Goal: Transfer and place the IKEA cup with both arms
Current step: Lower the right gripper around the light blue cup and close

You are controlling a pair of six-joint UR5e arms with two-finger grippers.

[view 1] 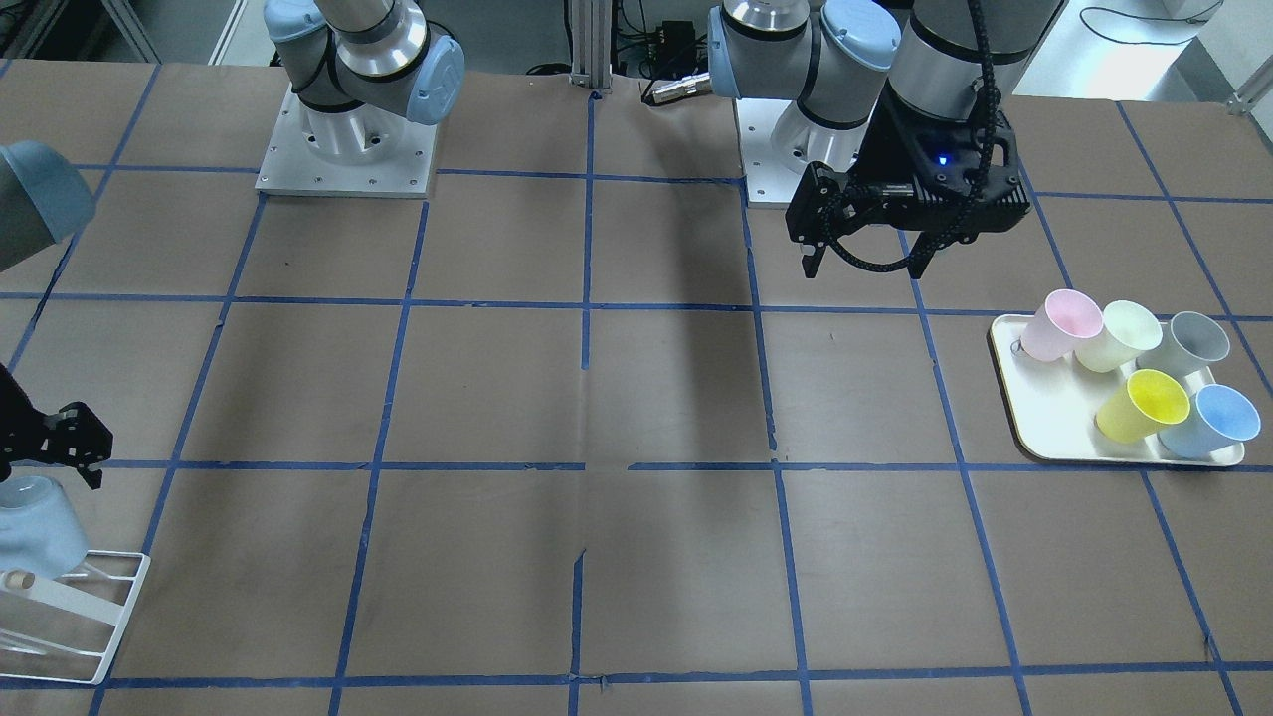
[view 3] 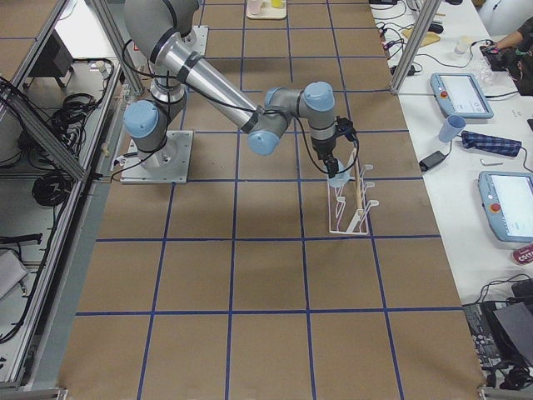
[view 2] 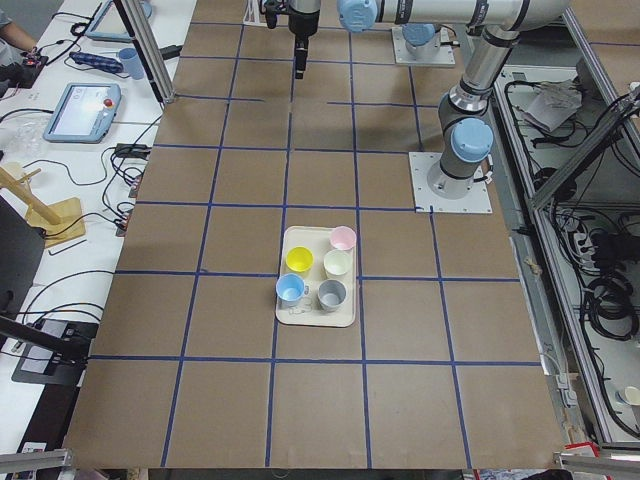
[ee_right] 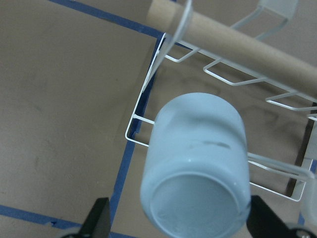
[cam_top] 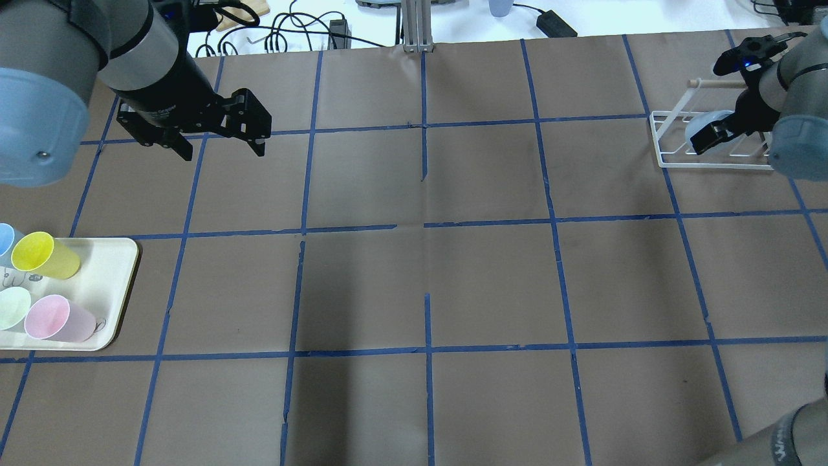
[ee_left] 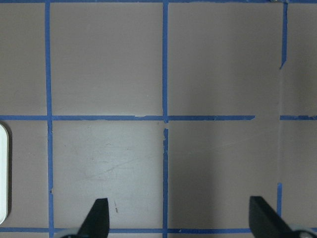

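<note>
The IKEA cup [ee_right: 195, 163], pale light-blue, hangs upside down and tilted on a white wire rack [cam_top: 666, 139], its base towards the right wrist camera. It also shows in the front view [view 1: 35, 527] and the overhead view [cam_top: 702, 124]. My right gripper [ee_right: 178, 223] is open, one finger on each side of the cup's base; the left finger stands clear of it. My left gripper [cam_top: 223, 152] is open and empty, high above bare table, and also shows in the front view [view 1: 863, 264].
A cream tray [view 1: 1034, 408] on my left holds a second light-blue cup [view 1: 1213, 423], a yellow cup [view 1: 1144, 406], a grey cup [view 1: 1188, 343], a pink cup [view 1: 1062, 323] and a pale green one [view 1: 1119, 335]. The rack has a wooden dowel [ee_right: 223, 29] on top.
</note>
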